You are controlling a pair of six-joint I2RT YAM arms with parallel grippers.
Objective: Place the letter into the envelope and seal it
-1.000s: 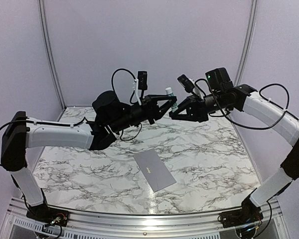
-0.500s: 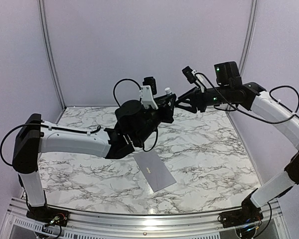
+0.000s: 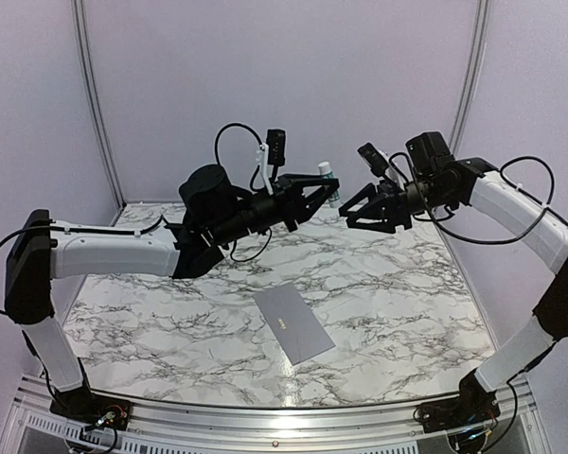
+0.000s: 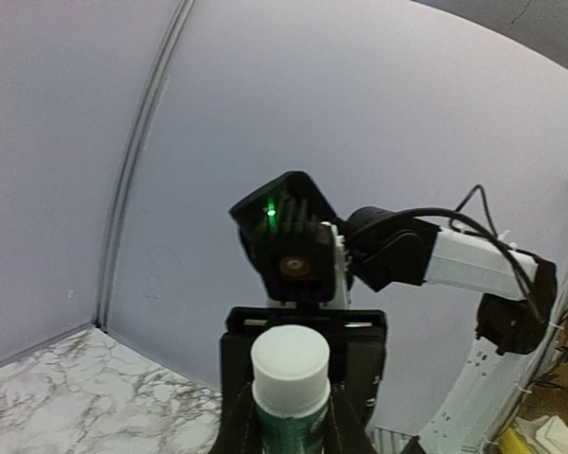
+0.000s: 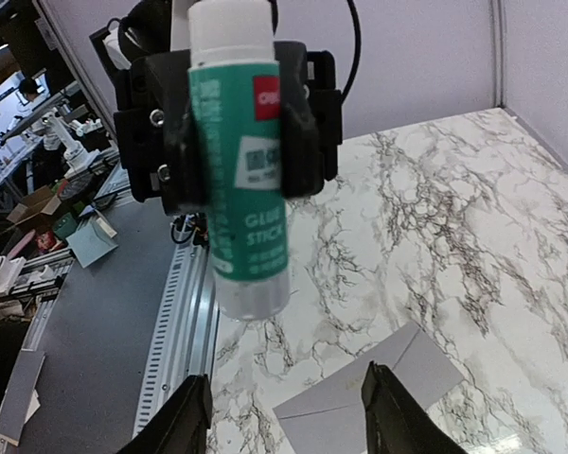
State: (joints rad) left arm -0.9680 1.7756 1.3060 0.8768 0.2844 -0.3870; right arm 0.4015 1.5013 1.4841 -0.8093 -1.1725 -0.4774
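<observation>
One glue stick point(image 5: 241, 189) clamped in L fingers point(image 5: 303, 142); R fingers point(image 5: 390, 411) apart just beside it; envelope point(image 3: 293, 323) flat on table point(image 3: 407, 303).

On my feed, the left arm point(image 3: 114, 251) and right arm point(image 3: 523, 216) match: white link shells, black joint housings. Black cables point(image 3: 233, 126) loop over each wrist. The left gripper point(image 3: 328, 192) is black with bright screw heads point(image 5: 155, 117). I see a green indicator light point(image 4: 271, 213) on the right wrist module point(image 4: 298, 260).
</observation>
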